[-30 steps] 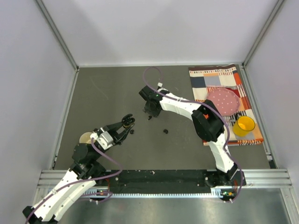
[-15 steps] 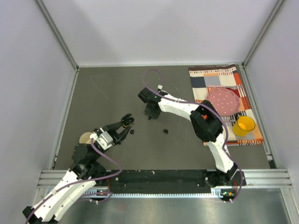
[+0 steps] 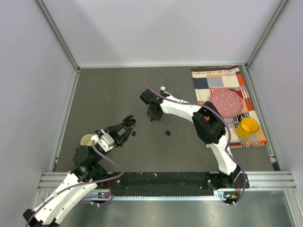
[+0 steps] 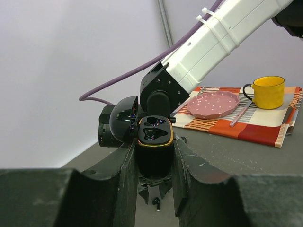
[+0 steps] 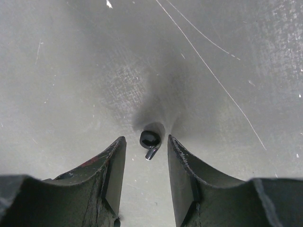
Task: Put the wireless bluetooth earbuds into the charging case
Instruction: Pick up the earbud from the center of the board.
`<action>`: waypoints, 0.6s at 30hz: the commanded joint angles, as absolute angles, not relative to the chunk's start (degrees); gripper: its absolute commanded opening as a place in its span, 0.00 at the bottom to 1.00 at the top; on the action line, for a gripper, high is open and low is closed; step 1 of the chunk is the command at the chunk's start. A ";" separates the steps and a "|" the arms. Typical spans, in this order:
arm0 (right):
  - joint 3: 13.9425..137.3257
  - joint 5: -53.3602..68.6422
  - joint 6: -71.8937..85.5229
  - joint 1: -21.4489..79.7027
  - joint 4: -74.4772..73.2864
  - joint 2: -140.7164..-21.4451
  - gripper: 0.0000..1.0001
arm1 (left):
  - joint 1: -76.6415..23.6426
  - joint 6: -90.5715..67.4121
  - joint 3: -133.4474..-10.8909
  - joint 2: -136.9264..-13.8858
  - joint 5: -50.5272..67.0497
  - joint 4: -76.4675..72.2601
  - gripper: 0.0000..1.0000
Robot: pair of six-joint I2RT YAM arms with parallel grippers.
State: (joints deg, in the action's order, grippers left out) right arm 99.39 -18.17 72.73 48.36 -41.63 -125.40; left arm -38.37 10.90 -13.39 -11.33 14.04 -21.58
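The charging case is being held upright by the left hand, its fingers being pressed against the case's two sides. It is being kept above the counter, left of the middle and nearer the near edge than the far one. Its lid is being left tipped back, so the gold-rimmed mouth is being shown to the left wrist camera. Whether anything is sitting in the dark wells cannot be told.

The right hand is being held low over the middle of the counter, a little toward the far edge. Its jaws are being kept narrowly apart, with one earbud lying on the counter between the fingertips. A thin gap is being left on either side, so nothing is being gripped.

A second earbud is lying on the counter just beside the left hand, on its near side. A third earbud is lying near the middle, nearer the near edge than the right hand.

At the far right corner, a patterned cloth is being used to carry a pink plate and a yellow mug.
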 commanded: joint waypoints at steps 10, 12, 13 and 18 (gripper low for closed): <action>100.37 -17.93 74.00 49.22 -42.10 -127.62 0.39 | -38.50 11.16 -15.47 -10.02 13.10 -22.41 0.00; 100.37 -17.84 74.09 49.22 -42.10 -127.62 0.39 | -38.50 11.16 -15.47 -10.02 13.27 -22.32 0.00; 100.20 -17.84 74.09 49.13 -42.10 -127.62 0.38 | -38.50 11.16 -15.47 -10.02 13.18 -22.24 0.00; 100.20 -17.93 74.09 49.22 -42.10 -127.62 0.36 | -38.50 11.16 -15.38 -10.11 13.10 -22.06 0.00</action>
State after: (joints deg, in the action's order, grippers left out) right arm 99.44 -18.15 73.38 48.36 -41.60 -126.26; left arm -38.37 10.90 -13.39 -10.61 13.82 -20.75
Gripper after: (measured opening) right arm 0.371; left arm 0.337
